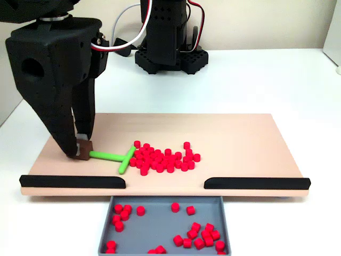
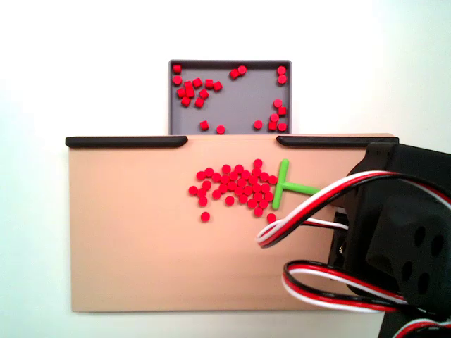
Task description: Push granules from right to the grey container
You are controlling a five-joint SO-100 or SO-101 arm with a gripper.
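A heap of red granules [image 1: 165,158] lies in the middle of the beige board [image 1: 240,136], seen from the other side in a fixed view as granules [image 2: 236,184]. More granules [image 1: 200,234] are scattered in the grey container [image 1: 154,224], which stands against the gap in the board's front edge; in a fixed view the grey container [image 2: 239,98] is at the top. My gripper [image 1: 81,151] is shut on the brown end block of a green T-shaped pusher [image 1: 109,156]. The pusher's crossbar [image 2: 283,183] touches the side of the heap.
Two black strips [image 1: 72,182] [image 1: 256,183] line the board's front edge on either side of the gap. The arm's base [image 1: 170,53] stands behind the board on the white table. The arm's body and its wires [image 2: 317,211] cover the board's right part in a fixed view.
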